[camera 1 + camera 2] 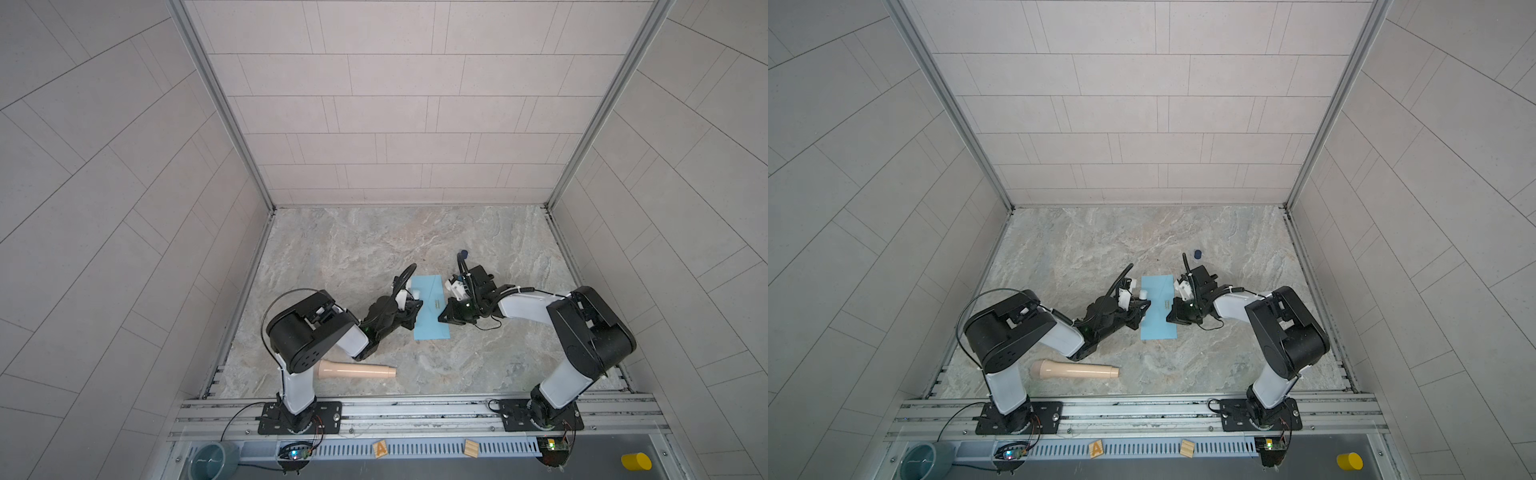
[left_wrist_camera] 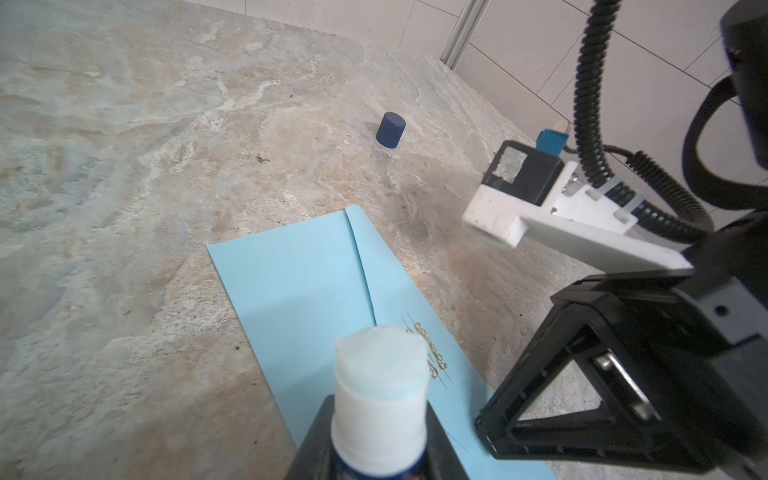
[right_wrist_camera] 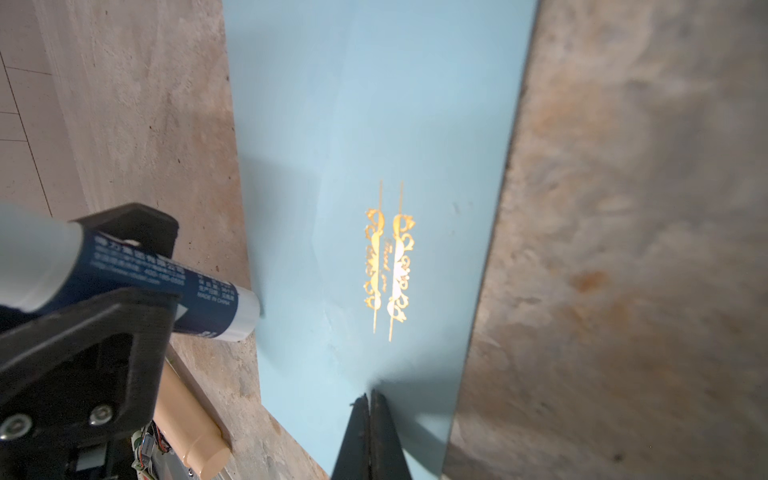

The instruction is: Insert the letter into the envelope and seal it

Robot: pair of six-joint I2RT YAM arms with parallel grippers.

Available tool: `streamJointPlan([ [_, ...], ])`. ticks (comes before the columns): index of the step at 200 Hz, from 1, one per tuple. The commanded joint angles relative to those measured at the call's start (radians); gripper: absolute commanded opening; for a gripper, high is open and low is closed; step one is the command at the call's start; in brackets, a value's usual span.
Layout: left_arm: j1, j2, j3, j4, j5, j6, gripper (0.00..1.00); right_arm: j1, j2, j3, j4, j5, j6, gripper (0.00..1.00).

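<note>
Right wrist view: the right gripper, jaws together, rests on the light, floppy envelope, probably best pinched at an edge, while the left gripper clamps a glue stick.

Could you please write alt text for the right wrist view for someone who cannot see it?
A light blue envelope with a gold mark lies on the marbled table, with the shut right gripper over it. Beside it, the left gripper holds a dark blue glue stick.
</note>
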Motion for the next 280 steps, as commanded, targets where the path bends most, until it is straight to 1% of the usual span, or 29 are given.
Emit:
streamJointPlan([
  [1, -0.007, -0.011, 0.012, 0.000, -0.012, 0.000, 0.00, 0.005, 0.029, 0.018, -0.021, 0.051, 0.005, 0.00],
  [65, -0.008, -0.011, 0.008, 0.000, -0.014, 0.001, 0.00, 0.005, 0.120, 0.106, 0.053, 0.070, 0.061, 0.00],
  [114, -0.007, -0.011, 0.004, 0.004, -0.016, 0.002, 0.00, 0.008, 0.193, 0.163, 0.066, 0.058, 0.077, 0.00],
  [154, -0.007, -0.010, 0.005, 0.004, -0.017, 0.001, 0.00, 0.015, 0.210, 0.175, 0.066, 0.057, 0.078, 0.00],
  [195, -0.007, -0.010, 0.002, 0.002, -0.021, 0.000, 0.00, 0.016, 0.189, 0.151, 0.057, 0.046, 0.070, 0.00],
  [280, -0.007, -0.007, 0.011, -0.007, -0.027, -0.009, 0.00, 0.020, 0.082, 0.040, 0.000, 0.047, 0.020, 0.00],
])
